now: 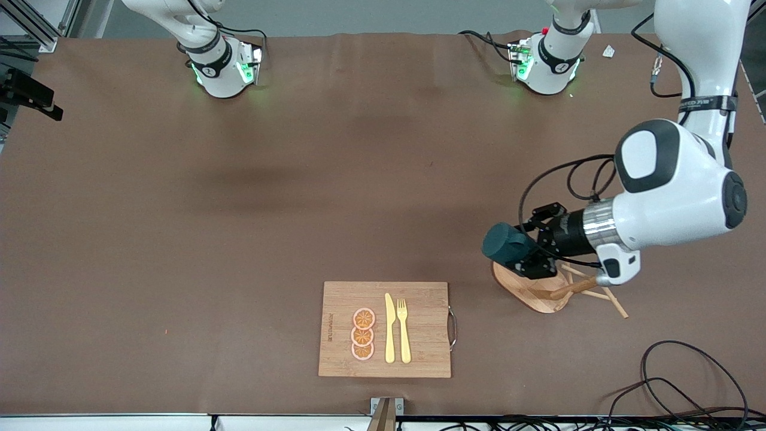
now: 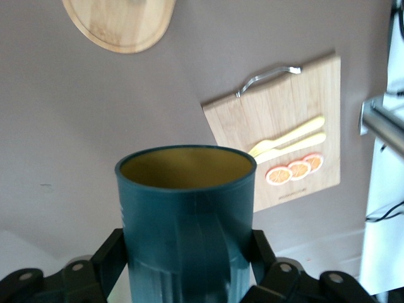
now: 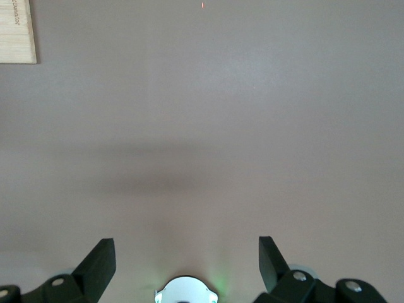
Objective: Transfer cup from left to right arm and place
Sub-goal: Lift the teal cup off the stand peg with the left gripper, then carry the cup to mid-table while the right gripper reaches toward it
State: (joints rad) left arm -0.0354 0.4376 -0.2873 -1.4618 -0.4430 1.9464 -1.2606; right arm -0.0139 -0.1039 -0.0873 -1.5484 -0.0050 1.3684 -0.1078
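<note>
Two arms are working at a brown table: the right gripper (image 3: 186,265) is waiting above bare tabletop with fingers spread wide, while the left gripper (image 1: 526,251) is clenching the teal cup (image 1: 507,242) sideways in the air over the wooden peg rack (image 1: 535,291), beside the cutting board (image 1: 341,299). For a clean handoff, the left arm should be keeping its squeeze until the right fingers are closing on an exposed stretch of the cup's wall.

The cup (image 2: 187,221) is cut off by the left wrist view's lower edge, and its handle cannot be made out. The left end effector (image 1: 526,254) and its arm cover much of the wooden peg rack (image 1: 534,291). The right end effector (image 3: 187,265) is only partly inside the front view, at its left edge. The cutting board (image 3: 16,31) shows only a corner in the right wrist view, its lettering too small to read.
</note>
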